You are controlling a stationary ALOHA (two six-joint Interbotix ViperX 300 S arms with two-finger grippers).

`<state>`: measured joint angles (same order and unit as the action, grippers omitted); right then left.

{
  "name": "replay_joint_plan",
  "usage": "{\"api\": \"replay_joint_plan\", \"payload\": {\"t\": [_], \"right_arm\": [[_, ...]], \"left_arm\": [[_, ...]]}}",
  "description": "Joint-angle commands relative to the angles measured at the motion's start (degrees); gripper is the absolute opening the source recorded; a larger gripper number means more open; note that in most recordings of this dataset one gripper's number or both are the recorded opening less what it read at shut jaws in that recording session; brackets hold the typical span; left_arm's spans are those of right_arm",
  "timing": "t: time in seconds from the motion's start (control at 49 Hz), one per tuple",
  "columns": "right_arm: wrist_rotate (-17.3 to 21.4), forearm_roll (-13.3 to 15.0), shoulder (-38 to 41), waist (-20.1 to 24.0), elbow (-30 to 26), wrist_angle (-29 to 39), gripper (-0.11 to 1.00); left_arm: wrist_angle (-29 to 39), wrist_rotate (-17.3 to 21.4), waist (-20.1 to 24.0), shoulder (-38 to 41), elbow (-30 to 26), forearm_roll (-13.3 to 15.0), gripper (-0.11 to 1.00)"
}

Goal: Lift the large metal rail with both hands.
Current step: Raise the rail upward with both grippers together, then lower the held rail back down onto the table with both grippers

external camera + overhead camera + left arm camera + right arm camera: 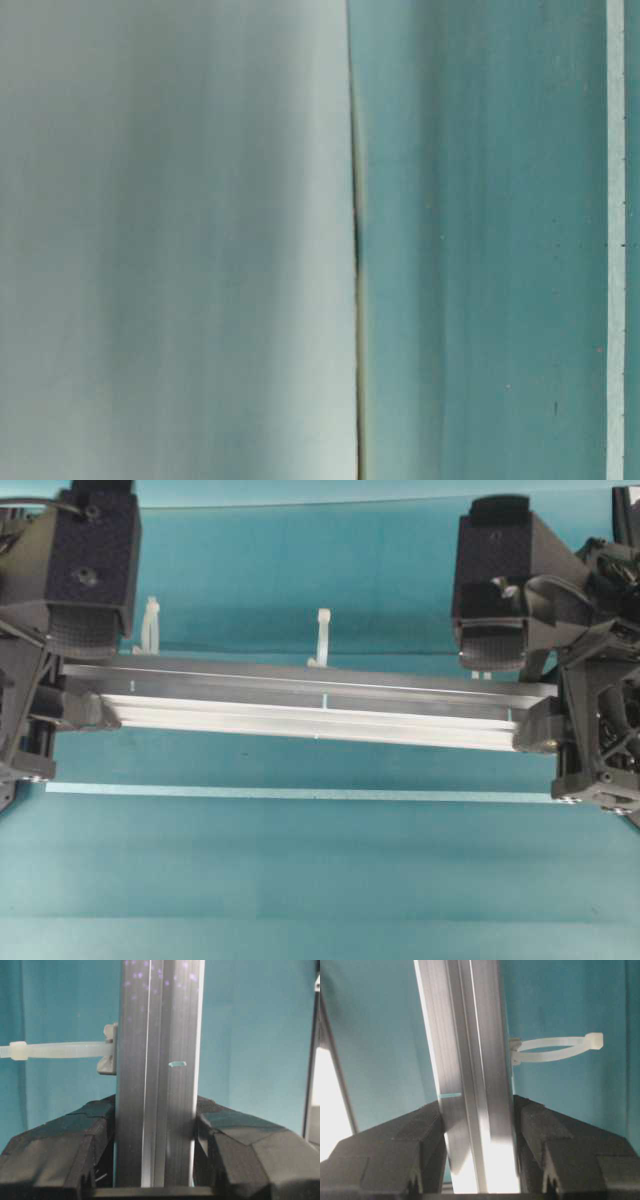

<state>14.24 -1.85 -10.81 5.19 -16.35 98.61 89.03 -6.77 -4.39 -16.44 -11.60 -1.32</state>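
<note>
The large metal rail (pixel 310 705) is a long silver grooved bar lying left to right across the overhead view, with white pegs (pixel 322 635) along its far edge. My left gripper (pixel 85 710) is shut on the rail's left end and my right gripper (pixel 535 725) on its right end. In the left wrist view both black fingers (pixel 90 1122) press the rail (pixel 160 1060) from either side, and my left gripper (pixel 156 1115) straddles it. In the right wrist view my right gripper (pixel 477 1115) clamps the rail (pixel 470 1060) the same way. I cannot tell how high the rail is above the table.
A thin flat pale-teal strip (pixel 300 793) lies on the teal table in front of the rail, parallel to it. White pegs stick out sideways in the left wrist view (pixel 55 1050) and the right wrist view (pixel 555 1050). The table-level view is blurred, with a pale strip (pixel 615 240).
</note>
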Motion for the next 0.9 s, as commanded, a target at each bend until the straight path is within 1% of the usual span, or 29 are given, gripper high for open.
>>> {"api": "replay_joint_plan", "payload": {"t": [0.0,0.204,0.47,0.878], "right_arm": [[0.7,0.2,0.0,-0.4,-2.1,-1.0,0.42],[0.6,0.4,0.1,-0.4,-2.2,-1.1,0.42],[0.6,0.4,0.3,-0.5,-6.1,-0.8,0.42],[0.6,0.4,0.4,-0.5,-6.0,-0.7,0.42]], "left_arm": [[-1.0,0.0,0.3,-0.2,-2.3,-0.3,0.37],[-1.0,0.0,0.3,-0.4,-1.9,-0.3,0.37],[-1.0,-0.2,0.3,-0.4,-1.7,-0.3,0.37],[-1.0,-0.2,0.3,-0.2,-2.0,-0.3,0.37]]}}
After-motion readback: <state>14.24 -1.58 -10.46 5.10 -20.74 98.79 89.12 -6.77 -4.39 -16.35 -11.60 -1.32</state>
